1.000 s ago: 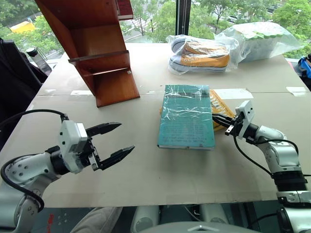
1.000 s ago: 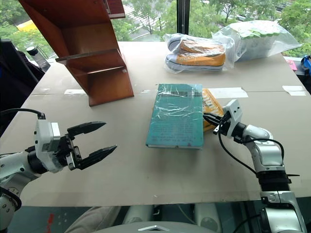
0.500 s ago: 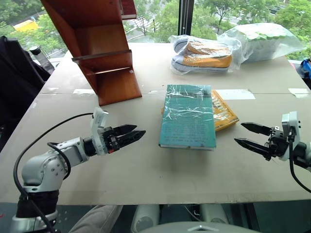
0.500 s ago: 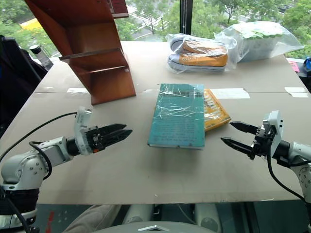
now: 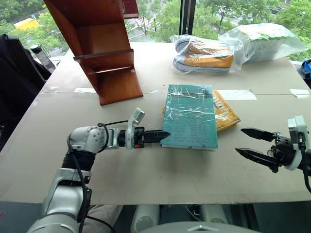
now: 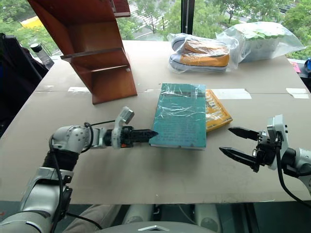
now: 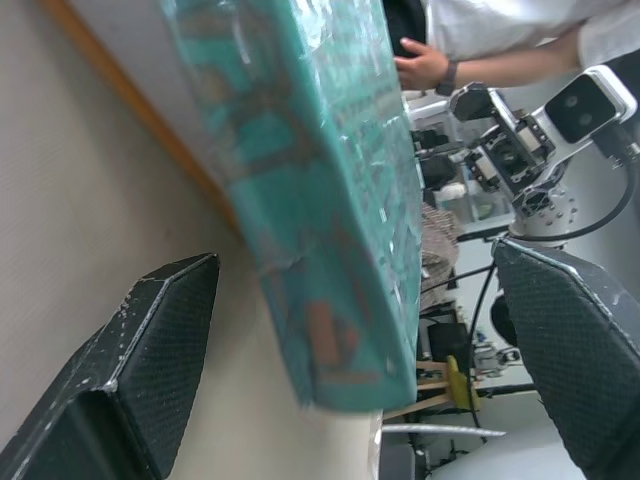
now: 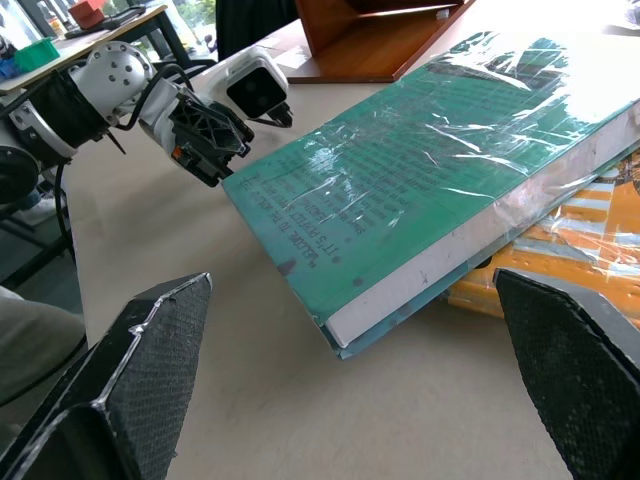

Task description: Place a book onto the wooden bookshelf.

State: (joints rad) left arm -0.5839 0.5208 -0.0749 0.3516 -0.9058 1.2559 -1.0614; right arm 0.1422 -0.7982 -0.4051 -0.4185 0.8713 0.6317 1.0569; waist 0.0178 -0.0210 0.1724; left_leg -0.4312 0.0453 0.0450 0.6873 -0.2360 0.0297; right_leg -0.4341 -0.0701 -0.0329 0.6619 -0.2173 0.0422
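- The wooden bookshelf (image 5: pixel 99 53) stands at the far left of the table (image 5: pixel 146 179), well apart from the book. It is tall, with slanted boards and small ledges.
- The left hand (image 5: pixel 158 136) is level, just at the left edge of the book near its front corner. Its two fingers (image 7: pixel 140 370) are apart, and the left wrist view shows that corner sitting between them. I cannot tell if they touch it yet. It holds nothing.
- The book (image 5: pixel 190 115) lies flat in the middle of the table, to the right of the bookshelf. It is teal-green and big, and it lies across a smaller yellow book (image 5: pixel 226 112), which shows on both sides.
- I think the book is stiff and a little heavy, because it is thick. The shiny plastic wrap (image 8: pixel 470 110) is crinkly and probably slippery, so fingers could slide on it.
- A good place to take hold looks like a long edge, pinching the cover and pages together. The yellow book beneath gives room for a finger to go under.
- The right hand (image 5: pixel 255 143) hovers to the right of the book, near but apart from it. Its fingers are wide open and empty.
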